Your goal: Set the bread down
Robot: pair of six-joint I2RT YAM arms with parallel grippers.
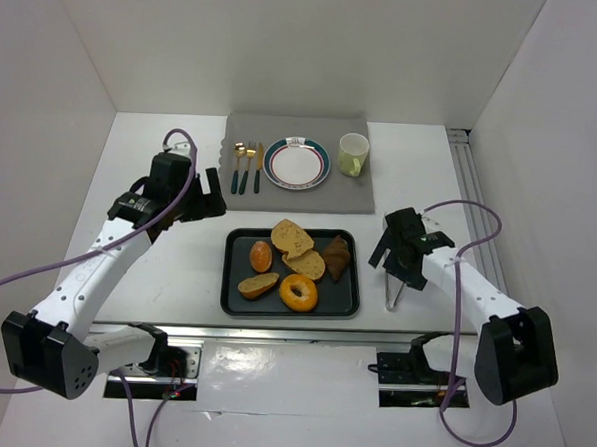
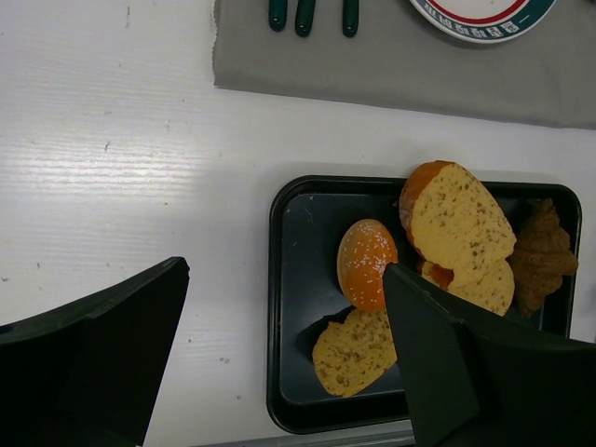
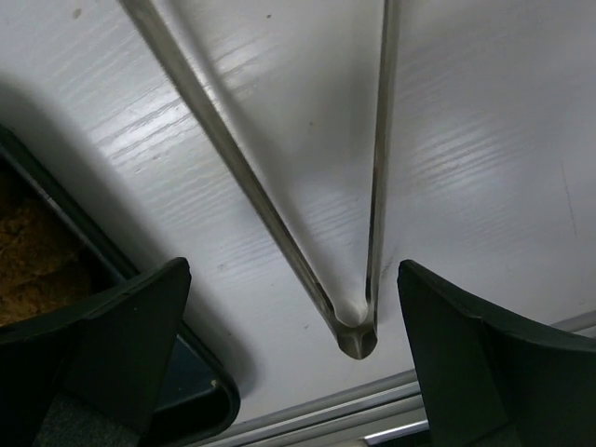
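Left arm: extended forward from its base at the near left, with the wrist turned towards the tray.
Left gripper (image 1: 210, 197): released, with the jaws spread wide and nothing held; it is poised over bare table just off the tray's far-left corner.
Baking tray (image 1: 227, 275): set between the two arms, near the front edge.
Bread: all of it lies in the tray, to the right of the left gripper. A round bun (image 1: 261, 255) is nearest that gripper. Sliced pieces (image 1: 291, 236), a bagel (image 1: 298, 293) and a dark pastry (image 1: 337, 256) lie beyond it.
Plate (image 1: 296, 166): bare, on the grey placemat (image 1: 350, 194) beyond the tray; it is judged to be where the bread goes.
Tongs (image 3: 357, 337): laid flat on the table just right of the tray. The long axis runs away from the front edge, with the hinge at the near end.
Right gripper (image 3: 293, 265): released and empty, with the jaws straddling the tongs from above but not touching them.
Right arm: folded inward from its base, with the wrist pointed down.
Deciding relation: the tongs lie directly beneath the right gripper, so a descent and closure there is judged likeliest.
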